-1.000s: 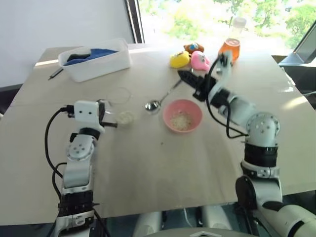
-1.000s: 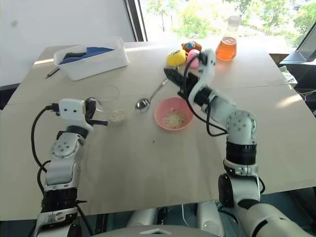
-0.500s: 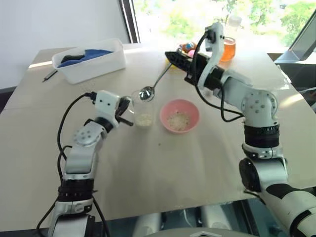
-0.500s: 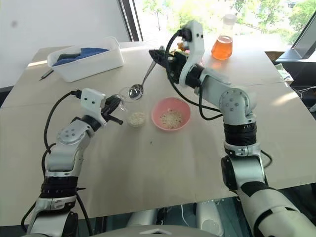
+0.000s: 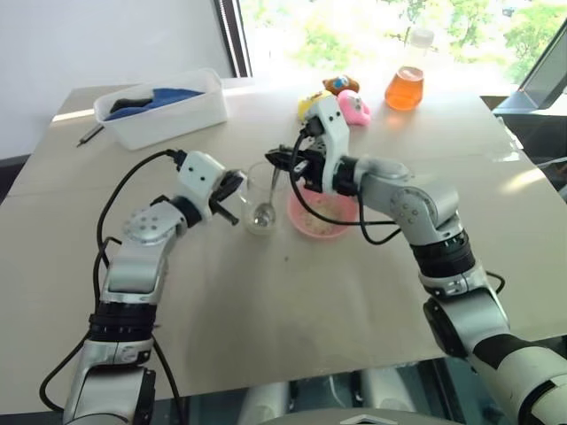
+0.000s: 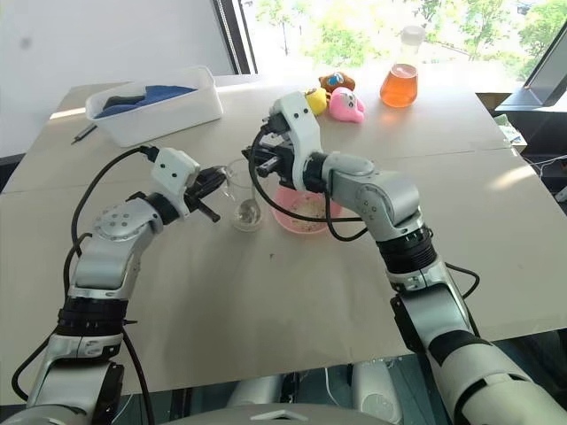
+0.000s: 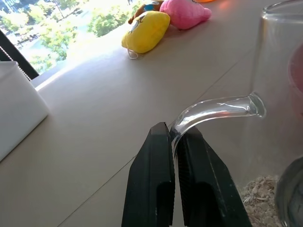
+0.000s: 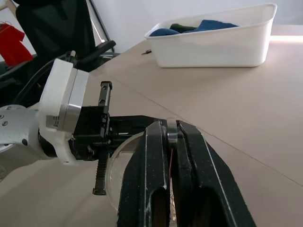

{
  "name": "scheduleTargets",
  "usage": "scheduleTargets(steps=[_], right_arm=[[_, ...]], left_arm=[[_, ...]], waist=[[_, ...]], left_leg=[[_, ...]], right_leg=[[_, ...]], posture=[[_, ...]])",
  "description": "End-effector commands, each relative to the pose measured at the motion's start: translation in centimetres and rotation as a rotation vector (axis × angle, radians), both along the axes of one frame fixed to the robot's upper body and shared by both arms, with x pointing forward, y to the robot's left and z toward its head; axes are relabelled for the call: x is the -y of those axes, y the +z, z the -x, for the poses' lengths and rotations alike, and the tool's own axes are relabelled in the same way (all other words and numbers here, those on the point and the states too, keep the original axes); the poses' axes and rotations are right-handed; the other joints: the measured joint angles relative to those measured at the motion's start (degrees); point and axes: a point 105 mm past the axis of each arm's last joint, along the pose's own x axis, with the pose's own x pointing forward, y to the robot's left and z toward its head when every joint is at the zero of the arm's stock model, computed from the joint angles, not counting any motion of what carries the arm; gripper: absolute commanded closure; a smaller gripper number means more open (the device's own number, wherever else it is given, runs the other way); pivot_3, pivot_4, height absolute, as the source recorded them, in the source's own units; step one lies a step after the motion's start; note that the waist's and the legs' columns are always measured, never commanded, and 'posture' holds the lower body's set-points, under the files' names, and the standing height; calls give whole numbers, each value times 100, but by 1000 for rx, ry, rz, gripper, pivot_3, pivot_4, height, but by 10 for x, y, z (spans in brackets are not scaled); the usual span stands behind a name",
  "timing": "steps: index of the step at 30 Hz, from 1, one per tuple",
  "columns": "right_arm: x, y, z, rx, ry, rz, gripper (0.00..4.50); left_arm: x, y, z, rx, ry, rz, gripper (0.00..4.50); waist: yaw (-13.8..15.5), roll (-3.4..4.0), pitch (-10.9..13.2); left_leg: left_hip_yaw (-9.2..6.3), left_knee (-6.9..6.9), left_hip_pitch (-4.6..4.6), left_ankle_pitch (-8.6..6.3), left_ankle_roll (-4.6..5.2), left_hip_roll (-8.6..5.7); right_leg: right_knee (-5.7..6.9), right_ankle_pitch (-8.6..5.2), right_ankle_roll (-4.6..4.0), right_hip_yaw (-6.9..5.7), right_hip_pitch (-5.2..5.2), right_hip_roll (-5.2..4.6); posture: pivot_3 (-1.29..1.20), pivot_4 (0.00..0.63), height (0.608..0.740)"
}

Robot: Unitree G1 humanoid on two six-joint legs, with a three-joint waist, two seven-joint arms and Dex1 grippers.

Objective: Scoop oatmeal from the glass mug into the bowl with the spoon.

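The glass mug (image 5: 260, 197) stands upright on the table just left of the pink bowl (image 5: 321, 222). My left gripper (image 5: 232, 189) is shut on the mug's clear handle (image 7: 214, 108). My right gripper (image 5: 284, 161) hangs over the mug, shut on the spoon's thin handle (image 8: 171, 137). The spoon (image 5: 265, 211) points steeply down, its head inside the mug near the bottom. Pale oatmeal (image 7: 254, 192) lies on the mug's floor beside the spoon head. More flakes lie in the bowl, which my right arm partly covers.
A white tub (image 5: 168, 104) holding blue cloth stands at the back left, a dark pen (image 5: 89, 134) beside it. Yellow and pink toys (image 5: 353, 105) and a flask of orange liquid (image 5: 405, 87) stand at the back. The near half of the table (image 5: 292, 310) is bare.
The right gripper came down and to the left, lowering the spoon's head from above the rim into the mug. Before that, the left gripper slid the mug closer to the bowl.
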Motion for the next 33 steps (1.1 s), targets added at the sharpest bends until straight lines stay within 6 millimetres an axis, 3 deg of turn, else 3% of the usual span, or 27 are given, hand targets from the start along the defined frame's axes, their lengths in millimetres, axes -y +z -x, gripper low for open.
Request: scheduleTargets(steps=[1, 7, 13, 25, 33], right_arm=[[-5, 7, 8, 45, 28, -16, 4500], [-12, 1, 14, -93, 34, -92, 4500], [-4, 12, 1, -240, -39, -212, 4500], [37, 52, -24, -402, -130, -421, 4500], [66, 55, -41, -486, -219, -506, 4500]], left_arm=[[-1, 6, -1, 21, -1, -15, 4485], [2, 7, -2, 30, -12, 3, 4485], [5, 4, -2, 32, -13, 12, 4485], [7, 3, 1, 108, 6, 116, 4485], [9, 8, 0, 183, -5, 168, 4485]], waist=[[-1, 0, 0], [-1, 0, 0], [0, 0, 0], [8, 1, 1], [-3, 1, 1]], left_leg=[[0, 0, 0, 0, 0, 0], [-2, 0, 1, 0, -1, 1], [-5, 0, 0, 1, -2, 1], [-8, 0, 0, 1, -2, -11], [-7, -2, -2, 1, -1, -13]], right_leg=[[0, 0, 0, 0, 0, 0], [2, 0, 0, 1, 0, 0], [3, 0, 0, 1, -1, 0], [5, 0, 0, 0, -1, -7], [9, 0, 0, 1, -1, -7]], posture=[[0, 150, 740], [0, 150, 740], [0, 150, 740], [0, 150, 740], [0, 150, 740]])
